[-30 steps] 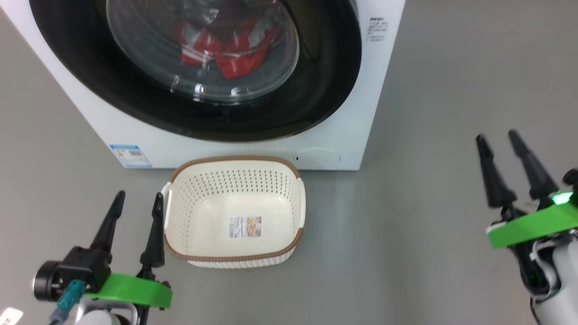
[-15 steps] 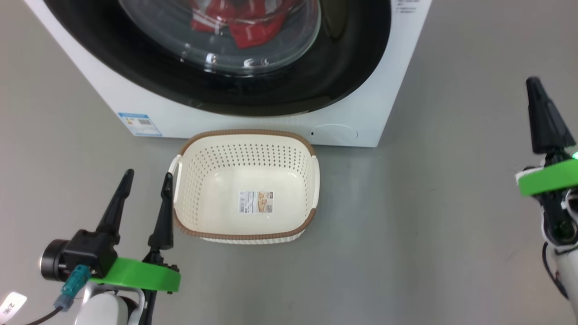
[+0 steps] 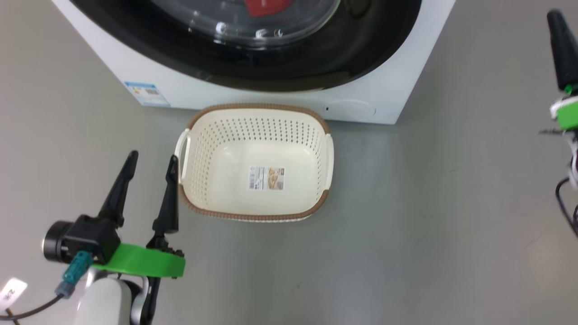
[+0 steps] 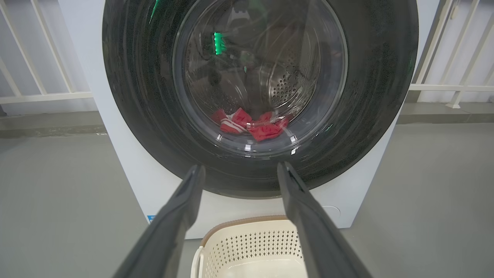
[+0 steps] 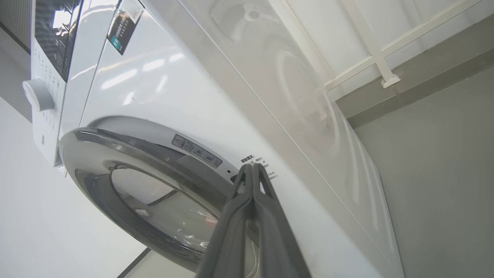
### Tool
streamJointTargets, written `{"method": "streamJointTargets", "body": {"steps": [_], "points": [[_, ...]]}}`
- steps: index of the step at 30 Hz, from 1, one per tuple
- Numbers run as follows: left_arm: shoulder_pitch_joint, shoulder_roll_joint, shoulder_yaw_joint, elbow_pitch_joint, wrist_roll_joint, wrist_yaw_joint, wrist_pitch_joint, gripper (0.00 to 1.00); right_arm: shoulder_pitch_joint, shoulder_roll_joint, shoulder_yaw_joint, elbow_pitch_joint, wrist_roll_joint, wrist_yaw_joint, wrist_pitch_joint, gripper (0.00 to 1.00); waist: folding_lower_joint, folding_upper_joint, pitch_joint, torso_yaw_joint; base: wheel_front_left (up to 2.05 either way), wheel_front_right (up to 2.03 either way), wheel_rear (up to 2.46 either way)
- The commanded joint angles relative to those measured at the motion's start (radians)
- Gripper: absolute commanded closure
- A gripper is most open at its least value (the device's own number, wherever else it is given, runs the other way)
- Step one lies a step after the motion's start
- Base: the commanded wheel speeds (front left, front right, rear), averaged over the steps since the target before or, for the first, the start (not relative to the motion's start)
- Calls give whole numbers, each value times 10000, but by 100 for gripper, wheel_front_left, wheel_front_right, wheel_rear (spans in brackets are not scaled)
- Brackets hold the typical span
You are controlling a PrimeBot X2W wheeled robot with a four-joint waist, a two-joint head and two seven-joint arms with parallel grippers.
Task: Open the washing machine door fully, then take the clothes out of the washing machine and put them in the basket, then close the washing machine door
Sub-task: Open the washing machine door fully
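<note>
The washing machine [image 3: 388, 90], a glossy white box, is found standing on the smooth grey floor [image 3: 429, 203], with its round door [image 3: 343, 58] shut against the front. A wide, glossy black ring is noted on the door, with a bulging clear glass bowl [image 4: 262, 58] set in its middle. The clothes [image 4: 264, 130], soft red fabric with thin white stripes, are seen through the glass, heaped at the bottom of the perforated steel drum [image 4: 285, 85]. The basket [image 3: 257, 107], a rounded rectangle of cream perforated plastic with a brown woven-look rim, is set on the floor just before the machine's lower front edge; a paper label [image 3: 266, 178] is stuck to its bottom. The left gripper [image 3: 152, 158] is held with its dark tapered fingers spread wide, nothing between them, in front of the machine's door, higher than the basket. The right gripper [image 5: 252, 170] is raised at the machine's right side, its fingers pressed together on nothing, tips directed at the front panel beside the door's rim; whether contact is made cannot be told.
</note>
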State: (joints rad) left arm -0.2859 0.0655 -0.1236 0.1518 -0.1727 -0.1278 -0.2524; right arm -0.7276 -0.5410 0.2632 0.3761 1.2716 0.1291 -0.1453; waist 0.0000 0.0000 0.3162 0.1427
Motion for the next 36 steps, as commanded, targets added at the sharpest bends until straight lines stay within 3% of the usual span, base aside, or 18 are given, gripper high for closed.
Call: {"method": "streamJointTargets", "body": {"steps": [1, 9, 19, 26, 36], "points": [[-355, 199, 295, -317, -98, -29, -93, 0, -197, -211, 167, -234, 300, 16, 140, 100, 0, 0, 271, 171, 0, 0, 0], [-620, 135, 246, -410, -122, -29, -93, 0, -1423, -535, 400, -263, 2029, 16, 1408, 100, 0, 0, 817, 461, 0, 0, 0], [-849, 31, 184, -521, -118, -29, -93, 0, -2551, -719, 477, 24, 3320, 16, 3290, 100, 0, 0, 1417, 730, 0, 0, 0], [-1060, -60, 61, -581, -141, -29, -93, 0, -3502, -519, 529, 410, 3573, 16, 4404, 100, 0, 0, 1857, 940, 0, 0, 0], [-1175, -130, -10, -574, -235, -29, -93, 0, -4470, -131, 557, 944, 3548, 16, 4988, 100, 0, 0, 2177, 1202, 0, 0, 0]]}}
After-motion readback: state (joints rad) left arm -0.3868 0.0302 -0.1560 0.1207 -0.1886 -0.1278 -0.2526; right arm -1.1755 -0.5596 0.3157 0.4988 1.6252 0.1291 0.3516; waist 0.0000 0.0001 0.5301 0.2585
